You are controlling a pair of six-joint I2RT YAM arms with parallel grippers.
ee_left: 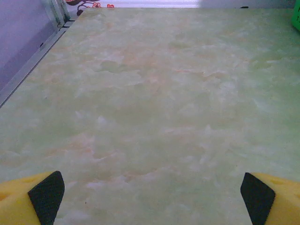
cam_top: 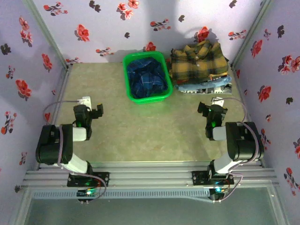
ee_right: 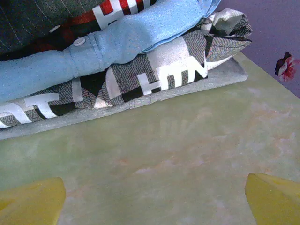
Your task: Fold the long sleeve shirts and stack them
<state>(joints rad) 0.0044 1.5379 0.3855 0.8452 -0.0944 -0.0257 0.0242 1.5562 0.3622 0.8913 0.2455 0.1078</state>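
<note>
A crumpled dark blue plaid shirt (cam_top: pixel 146 75) lies inside the green basket (cam_top: pixel 150 99) at the back middle of the table. To its right stands a stack of folded shirts, with a mustard-yellow and dark plaid shirt (cam_top: pixel 199 58) on top and a light blue one (cam_top: pixel 206 86) lower down. My left gripper (cam_top: pixel 90 110) is open over bare table at the near left, its fingertips (ee_left: pixel 44 197) wide apart with nothing between them. My right gripper (cam_top: pixel 212 110) is open too, just in front of the stack. The right wrist view shows a light blue sleeve (ee_right: pixel 93 56) on a black-and-white patterned shirt (ee_right: pixel 164 70).
Purple flowered walls (cam_top: pixel 28 70) close in the table (cam_top: pixel 140 131) on three sides, with metal rails along their feet. A small white camera is mounted on the left gripper. Open tabletop spreads between the two arms in front of the basket.
</note>
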